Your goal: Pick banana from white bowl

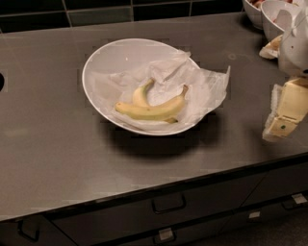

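Note:
The large white bowl (103, 62) sits on the dark grey counter (43, 144), left of centre, lined with crumpled white paper (207, 89) that hangs over its right rim. The banana (151, 110), long, pale yellow, with a dark brown stem end at the right, lies across the front of the bowl. A shorter, slimmer banana (142, 93) with a greenish tip lies behind it, touching it. My gripper (284, 113) is at the right edge of the view, a cream-coloured part hanging above the counter, well to the right of the bowl and holding nothing.
Smaller white bowls (272, 14) with reddish food stand at the back right corner, partly behind my white arm (294, 45). A black tiled wall (96, 12) runs along the back. The counter's front edge has drawers with handles (168, 204) below.

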`<state>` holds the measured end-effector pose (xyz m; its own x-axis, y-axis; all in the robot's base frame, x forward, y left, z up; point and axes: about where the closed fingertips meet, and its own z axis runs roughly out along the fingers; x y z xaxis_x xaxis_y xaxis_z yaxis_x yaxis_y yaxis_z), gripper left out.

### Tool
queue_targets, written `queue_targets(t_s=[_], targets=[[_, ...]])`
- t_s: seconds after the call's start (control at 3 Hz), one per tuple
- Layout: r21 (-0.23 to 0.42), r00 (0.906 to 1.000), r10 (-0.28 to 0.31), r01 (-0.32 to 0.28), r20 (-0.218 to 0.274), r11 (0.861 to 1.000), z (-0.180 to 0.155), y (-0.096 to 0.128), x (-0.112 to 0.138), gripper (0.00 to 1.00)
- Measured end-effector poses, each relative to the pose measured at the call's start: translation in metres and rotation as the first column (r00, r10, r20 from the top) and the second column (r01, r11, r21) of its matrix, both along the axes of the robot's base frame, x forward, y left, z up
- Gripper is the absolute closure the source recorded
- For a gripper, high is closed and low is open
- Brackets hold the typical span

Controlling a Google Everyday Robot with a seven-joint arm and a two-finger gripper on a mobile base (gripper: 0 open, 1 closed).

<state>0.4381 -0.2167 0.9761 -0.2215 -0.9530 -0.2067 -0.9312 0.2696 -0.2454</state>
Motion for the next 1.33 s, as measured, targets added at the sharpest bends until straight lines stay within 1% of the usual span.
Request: queue_targets(t_s=[0.33,0.67,1.0,1.33], targets=[[0.0,1.0,0.0,0.0,0.0,1.0,0.0,0.0,0.0,0.0],[-0.006,0.9996,0.027,-0.027,-0.002,1.0,0.0,0.011,0.009,0.0],[-0.024,0.9952,0.097,-0.097,-0.014,0.995,-0.002,0.037,0.029,0.0],[-0.034,0.9844,0.17,-0.172,-0.044,0.985,-0.012,0.065,0.052,0.0]])
